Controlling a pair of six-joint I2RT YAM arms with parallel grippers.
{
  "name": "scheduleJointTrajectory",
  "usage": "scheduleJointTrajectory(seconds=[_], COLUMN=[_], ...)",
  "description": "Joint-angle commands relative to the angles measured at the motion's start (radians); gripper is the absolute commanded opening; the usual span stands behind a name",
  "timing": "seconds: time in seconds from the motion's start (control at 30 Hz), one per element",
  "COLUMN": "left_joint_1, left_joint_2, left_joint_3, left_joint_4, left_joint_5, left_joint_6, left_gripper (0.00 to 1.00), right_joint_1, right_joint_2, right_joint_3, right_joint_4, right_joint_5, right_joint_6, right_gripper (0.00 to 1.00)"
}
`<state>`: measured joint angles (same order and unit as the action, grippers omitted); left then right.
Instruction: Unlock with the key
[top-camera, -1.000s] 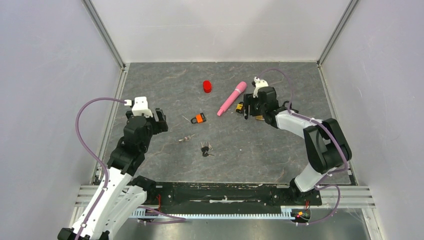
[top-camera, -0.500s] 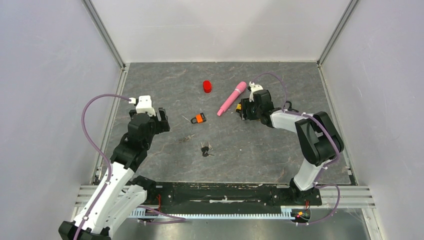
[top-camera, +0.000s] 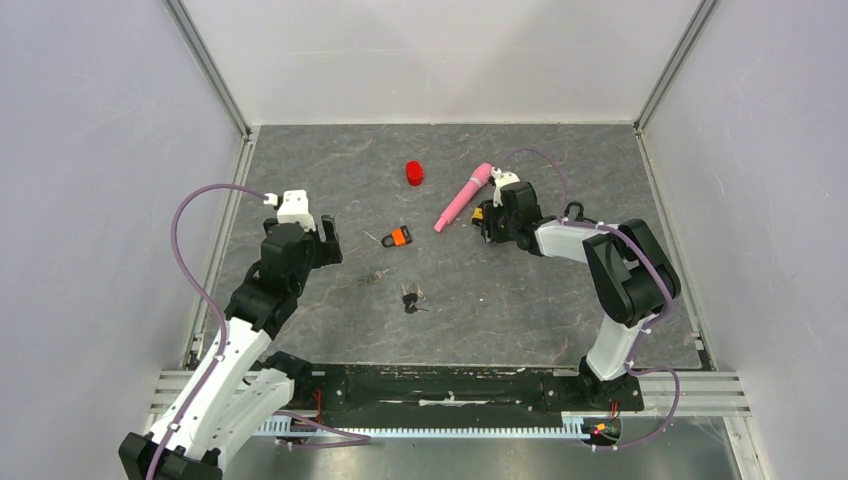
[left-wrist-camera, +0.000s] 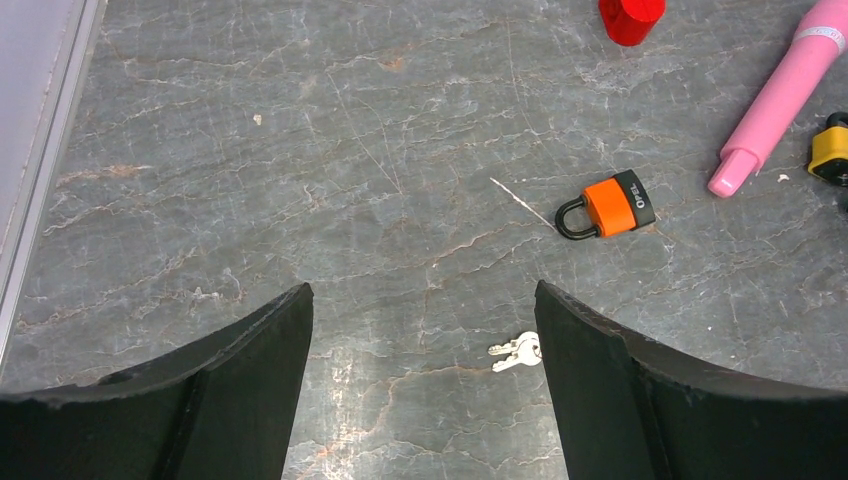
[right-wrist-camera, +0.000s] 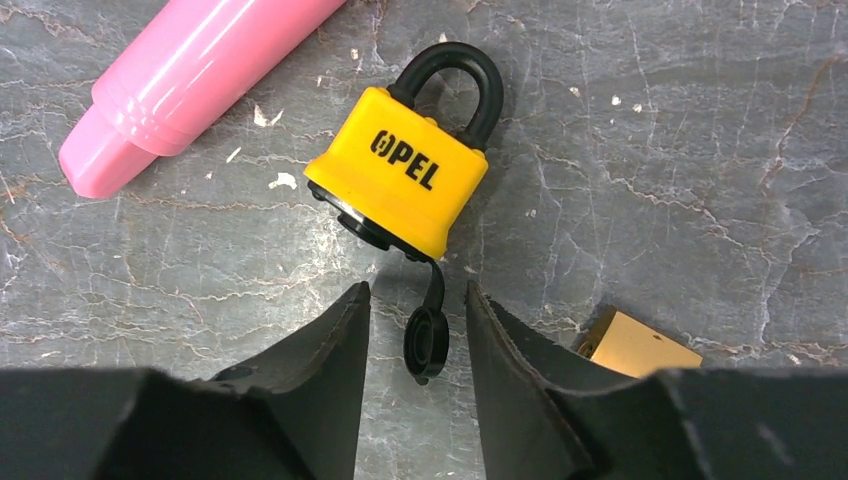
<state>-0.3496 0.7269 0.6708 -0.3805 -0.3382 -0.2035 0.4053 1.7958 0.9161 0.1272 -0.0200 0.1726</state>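
Observation:
A yellow padlock (right-wrist-camera: 400, 180) with a black shackle lies on the grey table, its black keyhole cap (right-wrist-camera: 427, 340) hanging open. My right gripper (right-wrist-camera: 415, 290) is just in front of it, jaws narrowly open, with the cap between the fingers and untouched. In the top view the right gripper (top-camera: 488, 222) sits at the yellow padlock (top-camera: 480, 213). An orange padlock (left-wrist-camera: 608, 206) lies ahead of my left gripper (left-wrist-camera: 420, 290), which is wide open and empty above the table. Two silver keys (left-wrist-camera: 518, 350) lie by its right finger. The left gripper (top-camera: 325, 243) is left of the keys (top-camera: 376, 276).
A pink cylinder (top-camera: 463, 196) lies just left of the yellow padlock. A red cap (top-camera: 414, 173) stands further back. A bunch of black-headed keys (top-camera: 411, 298) lies mid-table. A brass padlock (right-wrist-camera: 640, 350) lies by my right finger. Walls enclose the table.
My right gripper has moved down and closed in on the yellow padlock. My left arm has shifted slightly right and forward, gripper still open.

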Motion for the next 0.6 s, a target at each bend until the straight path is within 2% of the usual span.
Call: scheduleJointTrajectory(seconds=[0.0, 0.27, 0.47, 0.57], left_joint_1=[-0.005, -0.003, -0.005, -0.005], left_joint_2=[0.002, 0.006, 0.028, 0.027], left_joint_3=[0.027, 0.026, 0.031, 0.039], left_joint_4=[0.012, 0.008, 0.007, -0.006], left_joint_5=[-0.005, -0.012, 0.007, -0.001], left_joint_6=[0.005, 0.008, 0.004, 0.007], left_gripper=[0.86, 0.86, 0.85, 0.85], right_joint_1=[0.008, 0.012, 0.026, 0.038], right_joint_2=[0.017, 0.016, 0.0, -0.019], right_joint_3=[0.035, 0.04, 0.038, 0.031], right_joint_4=[0.024, 0.009, -0.019, -0.035], right_joint_5=[0.014, 0.014, 0.014, 0.038], right_joint_6=[-0.025, -0.052, -0.098, -0.135], right_gripper=[0.4, 0.21, 0.01, 0.0])
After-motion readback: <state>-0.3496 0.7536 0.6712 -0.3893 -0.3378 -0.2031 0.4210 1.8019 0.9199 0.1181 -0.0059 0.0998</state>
